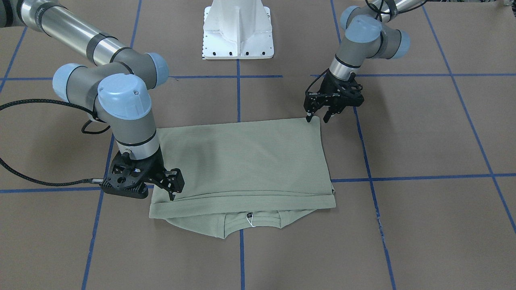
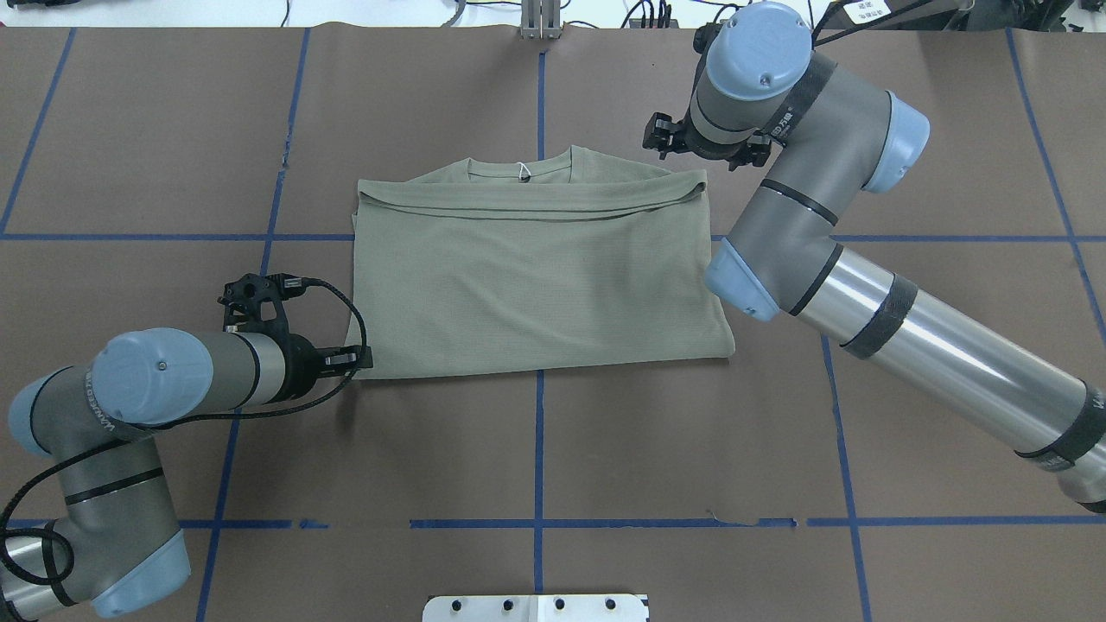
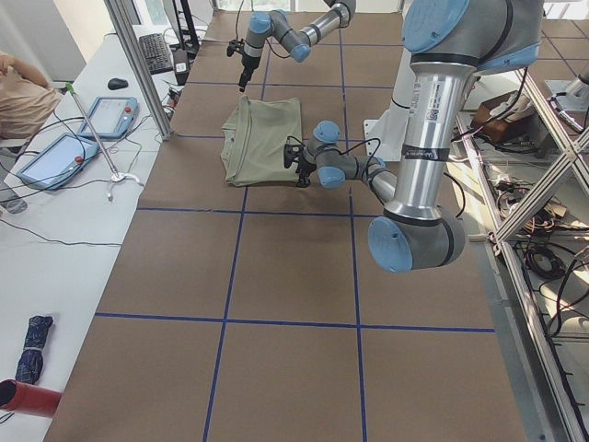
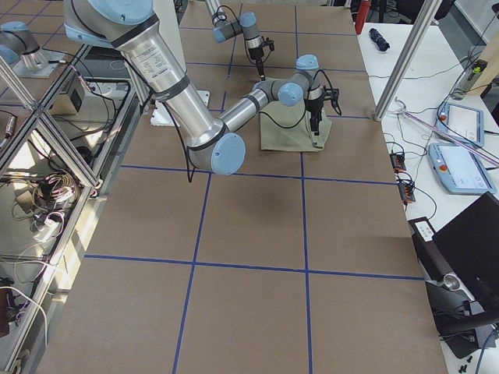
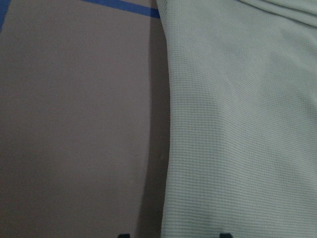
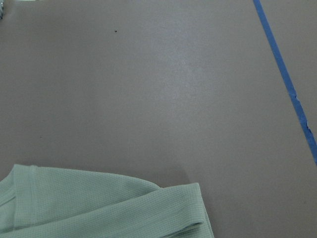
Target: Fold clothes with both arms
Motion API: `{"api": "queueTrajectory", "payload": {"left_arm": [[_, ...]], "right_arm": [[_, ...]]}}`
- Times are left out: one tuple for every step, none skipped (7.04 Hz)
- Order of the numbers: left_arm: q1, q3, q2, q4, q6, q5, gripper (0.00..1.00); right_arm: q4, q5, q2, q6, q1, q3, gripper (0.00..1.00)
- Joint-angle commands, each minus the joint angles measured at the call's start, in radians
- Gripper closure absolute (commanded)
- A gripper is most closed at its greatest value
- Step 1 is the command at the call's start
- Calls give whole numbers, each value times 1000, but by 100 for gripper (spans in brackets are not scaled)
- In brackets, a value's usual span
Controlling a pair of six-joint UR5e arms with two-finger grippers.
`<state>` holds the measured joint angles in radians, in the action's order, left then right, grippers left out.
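The sage-green knit shirt (image 2: 536,285) lay flat mid-table as a folded rectangle. Its ribbed collar (image 2: 518,164) and neck label (image 1: 249,218) poked out at the edge far from the robot, and several stacked hem edges lay just inside the collar. It looked light, soft and limp. I judged that it would sag between any two grips, and that the loose layers would slide over each other unless they were pinched together. The corners and the folded edges looked like the best places to take hold, with the grip deep enough to catch every layer.

The left gripper (image 1: 317,117) stood at the shirt's near left corner. Its jaws were partly open and closing, with the cloth edge between them. The right gripper (image 1: 172,192) hung over the opposite corner, far and right, by the stacked edges. Its jaws stood wide open, and its wrist view showed that corner and mostly bare table. The brown table (image 2: 691,432) around the shirt was crossed by blue tape lines (image 2: 538,449).
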<state>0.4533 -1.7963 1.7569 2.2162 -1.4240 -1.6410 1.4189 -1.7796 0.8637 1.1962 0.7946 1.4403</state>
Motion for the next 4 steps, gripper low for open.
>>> {"api": "queueTrajectory", "payload": {"left_arm": [[-1,0,9,0,-33,0,97],[-4,0,9,0,-32,0,100],[-4,0,9,0,-27,0,100],[-4,-9,4,0,-21,0,100]], "right_arm": [[0,0,-2,-1,0,0,0],[0,0,-2,-1,0,0,0],[0,0,0,-1,0,0,0],[0,0,0,-1,0,-1,0]]}}
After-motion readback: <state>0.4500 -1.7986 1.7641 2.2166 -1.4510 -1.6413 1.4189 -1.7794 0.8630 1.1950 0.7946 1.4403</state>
